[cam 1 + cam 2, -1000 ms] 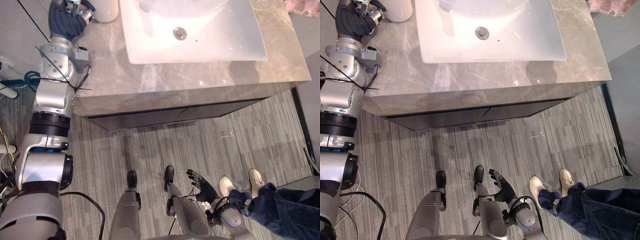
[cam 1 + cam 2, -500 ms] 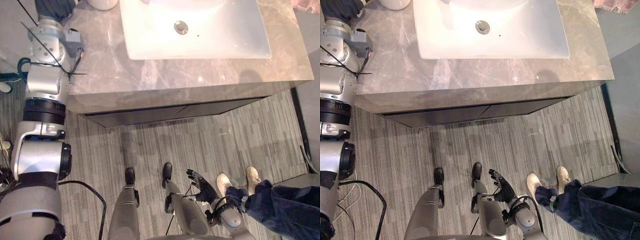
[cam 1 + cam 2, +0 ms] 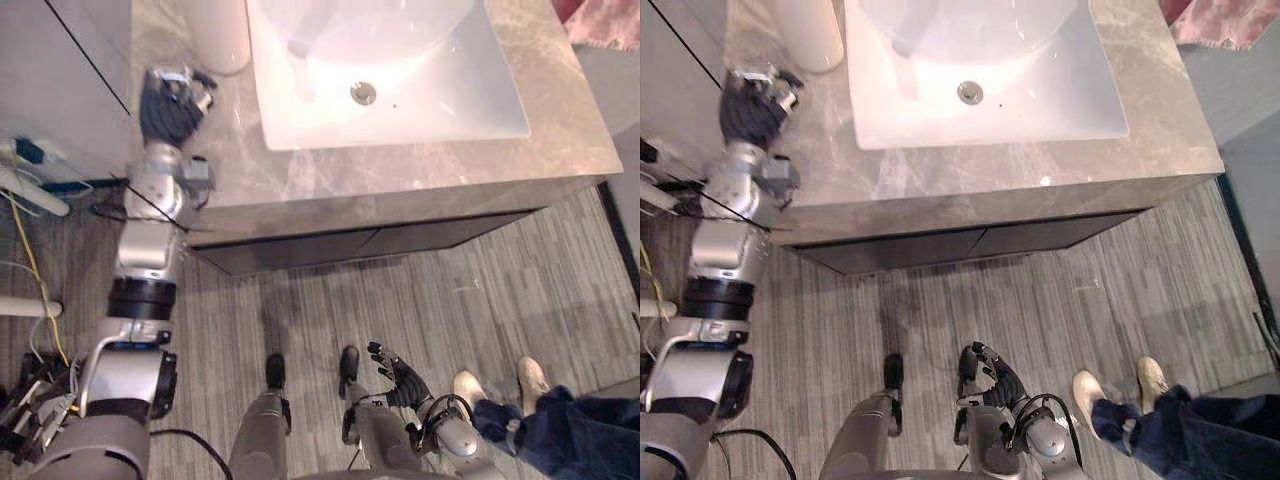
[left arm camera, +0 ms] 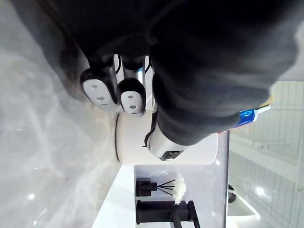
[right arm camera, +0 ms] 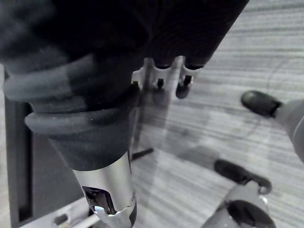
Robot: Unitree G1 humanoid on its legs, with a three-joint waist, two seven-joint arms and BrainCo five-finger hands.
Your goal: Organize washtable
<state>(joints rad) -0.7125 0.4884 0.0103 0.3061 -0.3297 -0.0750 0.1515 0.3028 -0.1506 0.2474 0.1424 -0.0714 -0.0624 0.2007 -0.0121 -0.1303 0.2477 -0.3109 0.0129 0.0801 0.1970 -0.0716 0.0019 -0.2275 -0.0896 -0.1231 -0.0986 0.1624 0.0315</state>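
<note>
The left hand point(image 3: 172, 100), curled and empty, hovered at upper left near the white canister point(image 3: 225, 35) on the marble counter point(image 3: 400, 170), the right hand point(image 3: 400, 375) hanging slack at the bottom, so the tidying looked barely begun.

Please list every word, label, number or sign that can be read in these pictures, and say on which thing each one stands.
No text can be read.
The white container, the sink and the countertop show no print.
The blue tube end in the left wrist view is too small to tell.
</note>
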